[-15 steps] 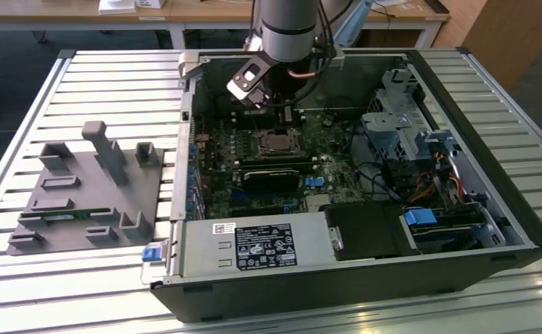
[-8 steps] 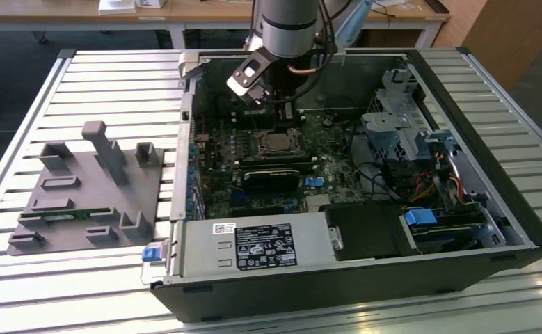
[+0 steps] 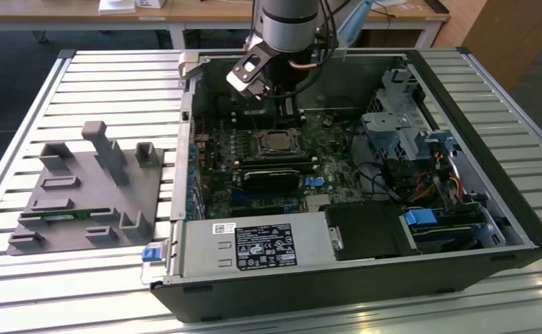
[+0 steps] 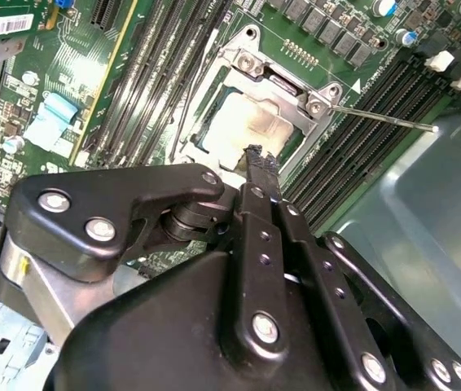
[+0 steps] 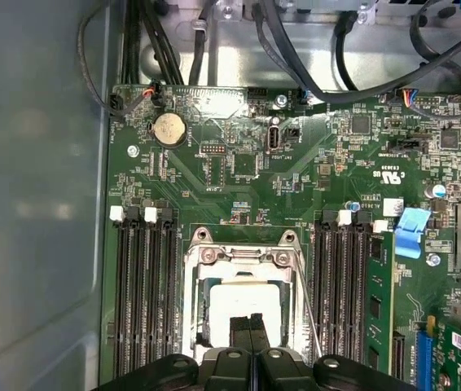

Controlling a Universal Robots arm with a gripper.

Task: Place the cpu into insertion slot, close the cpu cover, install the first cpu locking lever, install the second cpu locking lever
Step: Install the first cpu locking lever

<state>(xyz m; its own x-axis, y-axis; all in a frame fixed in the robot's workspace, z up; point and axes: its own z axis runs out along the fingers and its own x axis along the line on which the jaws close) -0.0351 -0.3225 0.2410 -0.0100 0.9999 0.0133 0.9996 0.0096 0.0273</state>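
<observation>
Shut gripper over the socket, with the socket's near edge hidden.
In the first wrist view the gripper (image 5: 251, 324) blocks the near edge of the cpu (image 5: 243, 297) and of the cover (image 5: 243, 256), so it cannot be told whether the cover sits fully down there (the cpu's pale top shows through its open middle). The jaws are pressed together and hold nothing. A thin lever (image 5: 309, 318) slants free beside the socket. In the exterior view the arm (image 3: 289, 24) reaches straight down into the open computer case (image 3: 493, 229), above the motherboard (image 3: 252, 195).

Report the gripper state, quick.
Gripper: fingers closed, nothing visibly held, tips over the cpu.
</observation>
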